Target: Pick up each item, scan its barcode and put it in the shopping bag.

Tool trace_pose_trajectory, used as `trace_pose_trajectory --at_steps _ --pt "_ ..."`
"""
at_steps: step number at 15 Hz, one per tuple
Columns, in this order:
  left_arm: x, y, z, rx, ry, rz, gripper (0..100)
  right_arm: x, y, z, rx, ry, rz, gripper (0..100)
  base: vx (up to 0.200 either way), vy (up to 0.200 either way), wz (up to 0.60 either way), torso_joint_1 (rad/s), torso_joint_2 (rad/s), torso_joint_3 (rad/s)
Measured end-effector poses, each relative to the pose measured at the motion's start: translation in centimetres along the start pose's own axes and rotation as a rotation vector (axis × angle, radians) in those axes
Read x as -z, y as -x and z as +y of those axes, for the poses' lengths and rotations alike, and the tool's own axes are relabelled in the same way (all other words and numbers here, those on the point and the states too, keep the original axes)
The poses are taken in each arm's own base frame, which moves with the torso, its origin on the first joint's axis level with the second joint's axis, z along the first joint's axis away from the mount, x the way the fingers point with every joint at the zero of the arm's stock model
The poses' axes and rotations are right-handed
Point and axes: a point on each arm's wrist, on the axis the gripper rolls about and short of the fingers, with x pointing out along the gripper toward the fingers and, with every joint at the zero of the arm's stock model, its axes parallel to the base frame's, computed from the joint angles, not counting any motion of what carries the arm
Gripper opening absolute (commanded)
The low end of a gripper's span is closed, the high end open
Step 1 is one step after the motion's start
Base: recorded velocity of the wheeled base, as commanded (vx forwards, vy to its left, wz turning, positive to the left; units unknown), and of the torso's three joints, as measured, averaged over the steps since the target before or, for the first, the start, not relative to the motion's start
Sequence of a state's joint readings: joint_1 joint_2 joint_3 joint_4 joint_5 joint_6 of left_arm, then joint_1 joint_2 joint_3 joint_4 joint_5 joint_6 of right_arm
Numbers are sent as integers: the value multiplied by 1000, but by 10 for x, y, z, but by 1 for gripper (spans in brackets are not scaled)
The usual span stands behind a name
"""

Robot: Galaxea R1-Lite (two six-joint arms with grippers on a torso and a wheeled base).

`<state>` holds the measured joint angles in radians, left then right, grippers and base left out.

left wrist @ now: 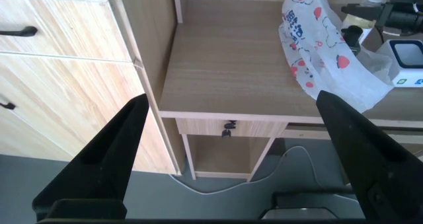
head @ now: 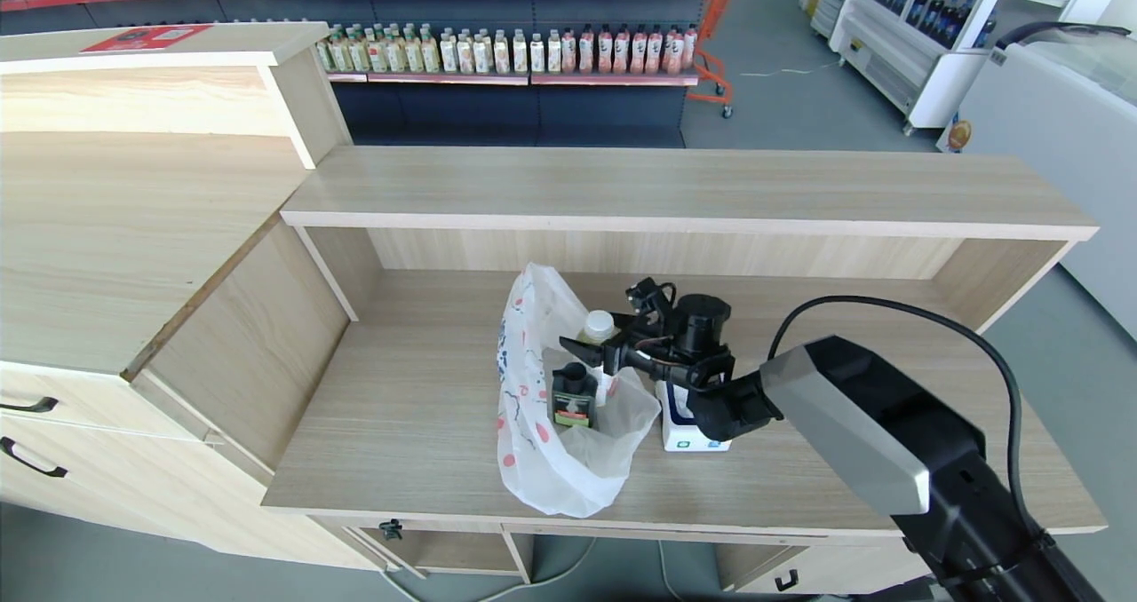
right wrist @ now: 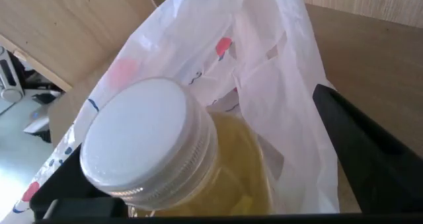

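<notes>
Right claw [head: 593, 349]: open around the bottle [right wrist: 149, 145], just over the bag [head: 533, 460].
Left claw [left wrist: 232, 97]: wide open, empty.
Risk: the bottle could catch the floppy bag rim and tip out.

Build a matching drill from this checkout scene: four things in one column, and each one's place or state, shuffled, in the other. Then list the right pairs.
Things
1. bottle with white cap
2. bottle with black top
3. white and blue box
4. shopping bag

Places or states
A. on the counter, beside the bag
B. lying open on the counter, white with red prints
C. in the open right gripper, between its jaws
D. standing inside the bag

Pairs: 1-C, 2-D, 3-A, 4-B
</notes>
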<state>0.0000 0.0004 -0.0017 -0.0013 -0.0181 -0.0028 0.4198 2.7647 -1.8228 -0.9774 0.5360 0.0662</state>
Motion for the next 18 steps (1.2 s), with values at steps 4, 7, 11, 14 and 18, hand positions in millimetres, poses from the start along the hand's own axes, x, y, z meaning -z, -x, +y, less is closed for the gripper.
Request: trace_pose_trajectory --at_steps 4,7,11,14,18 --pt "0 0 0 0 0 0 100 -38 9 8 1 -122 -24 100 0 0 0 0 0 0" --pt "0 0 0 0 0 0 100 -62 38 19 21 -217 24 100 0 0 0 0 0 0" --pt "0 0 0 0 0 0 100 -94 107 42 81 -301 108 100 0 0 0 0 0 0" --pt "0 0 0 0 0 0 100 -123 186 72 147 -314 145 100 0 0 0 0 0 0" --pt "0 0 0 0 0 0 100 -148 298 117 413 -205 190 100 0 0 0 0 0 0"
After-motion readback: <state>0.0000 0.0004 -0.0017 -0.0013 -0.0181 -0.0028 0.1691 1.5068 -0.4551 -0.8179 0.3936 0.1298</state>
